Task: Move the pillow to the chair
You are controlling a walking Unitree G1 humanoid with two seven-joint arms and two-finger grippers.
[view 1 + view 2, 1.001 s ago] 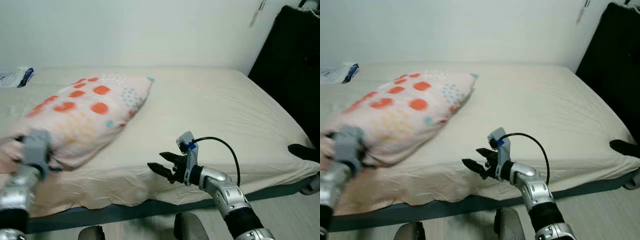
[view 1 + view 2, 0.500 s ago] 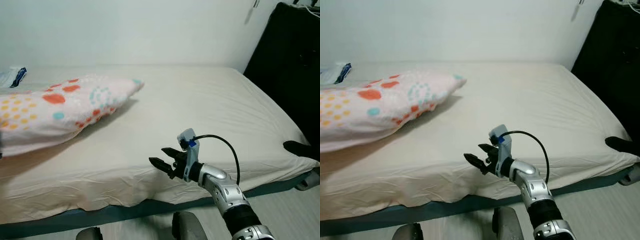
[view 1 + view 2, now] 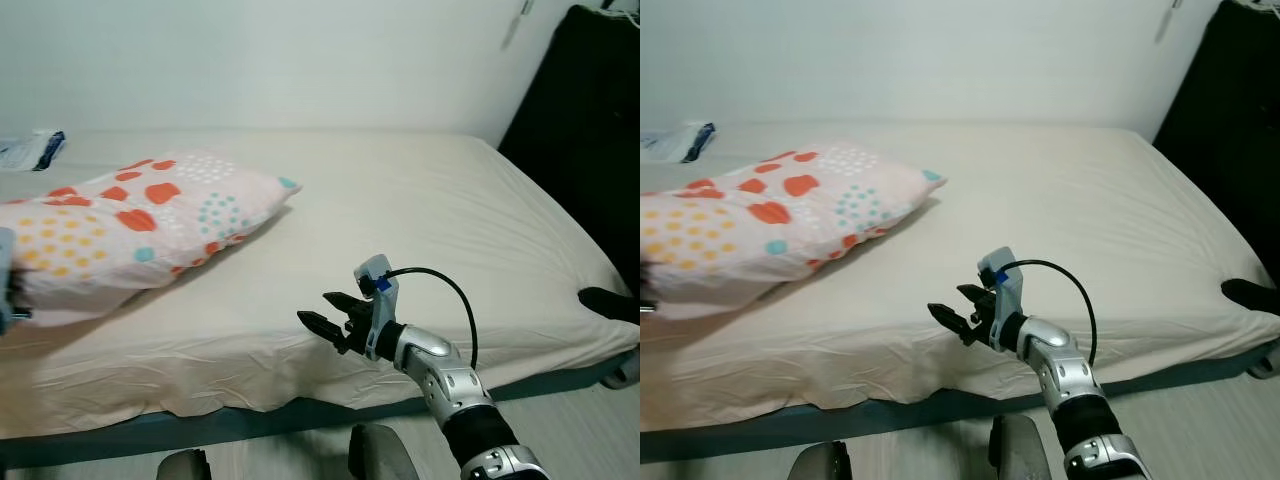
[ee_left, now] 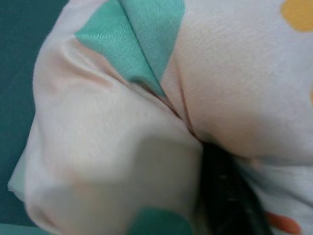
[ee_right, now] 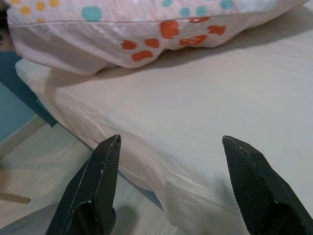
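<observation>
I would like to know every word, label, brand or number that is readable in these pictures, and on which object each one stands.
No text can be read.
Packet at the far corner of the bed: blue and white printing, too small and blurred to read.
Pillow: coloured dots and blotches, no letters.
Right gripper: a blue tag, no legible marking.

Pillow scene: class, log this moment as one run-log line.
pillow: on bed | left end effector: shut on pillow | right end effector: open, empty
</observation>
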